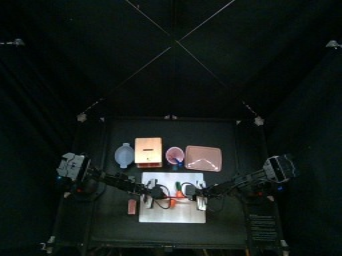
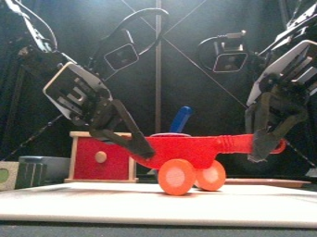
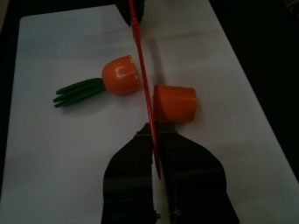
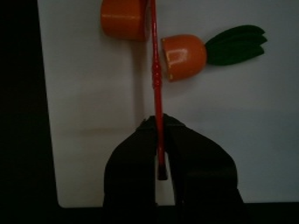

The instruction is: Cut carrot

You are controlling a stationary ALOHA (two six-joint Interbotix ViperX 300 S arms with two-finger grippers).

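The carrot lies in two pieces on the white cutting board (image 1: 174, 210). In the left wrist view, an orange piece with green leaves (image 3: 114, 75) sits on one side of a thin red knife blade (image 3: 142, 70) and a plain orange chunk (image 3: 177, 101) on the other. The right wrist view shows the same: the leafy piece (image 4: 184, 56), the chunk (image 4: 121, 16) and the blade (image 4: 152, 61). My left gripper (image 3: 152, 133) and right gripper (image 4: 159, 124) are each shut on the knife (image 2: 198, 143), one at each end. In the front view the pieces (image 2: 177, 176) lie under it.
Behind the board stand a grey bowl (image 1: 124, 155), a wooden box with a red front (image 1: 150, 151), a red-pink cup (image 1: 175, 154) and a pinkish board (image 1: 203, 156). A small red item (image 1: 131, 206) lies left of the board. A box (image 2: 99, 155) shows behind in the front view.
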